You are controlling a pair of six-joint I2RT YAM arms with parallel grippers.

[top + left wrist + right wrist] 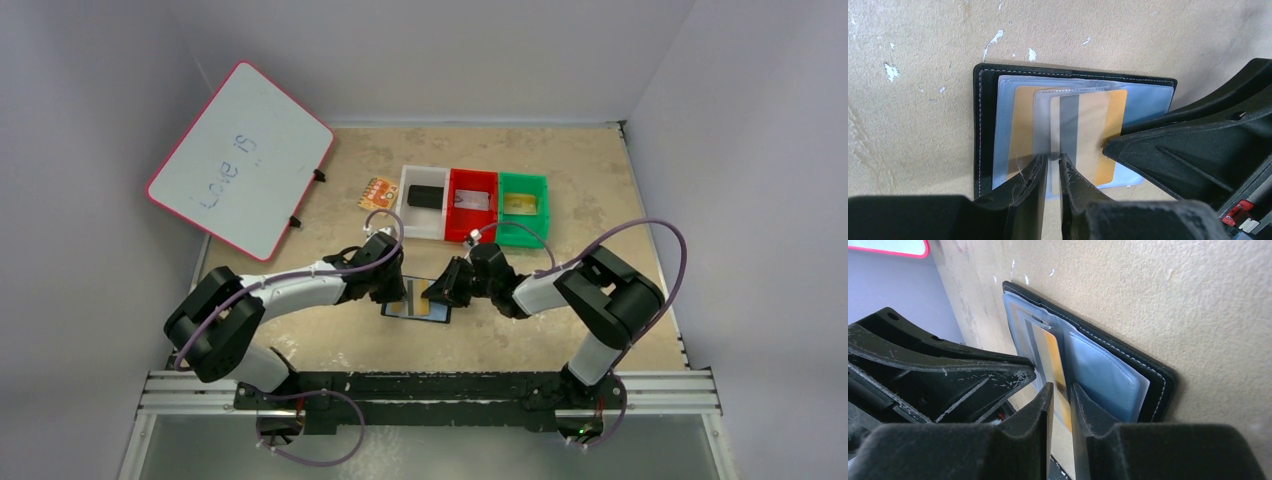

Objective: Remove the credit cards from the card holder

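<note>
Card holder (415, 300) open flat on table (450, 345), centre, between both grippers. Left gripper (1053, 160): jaws nearly together astride clear sleeve (1043, 125) edge; grip unconfirmed. Right gripper (1062, 390): narrow gap around gold card (1115, 130) edge; clamping cannot be told. Striped card (1070, 125) blurred under sleeve. Far bins (472, 176): black item in white, silver card in red, gold card in green.
</note>
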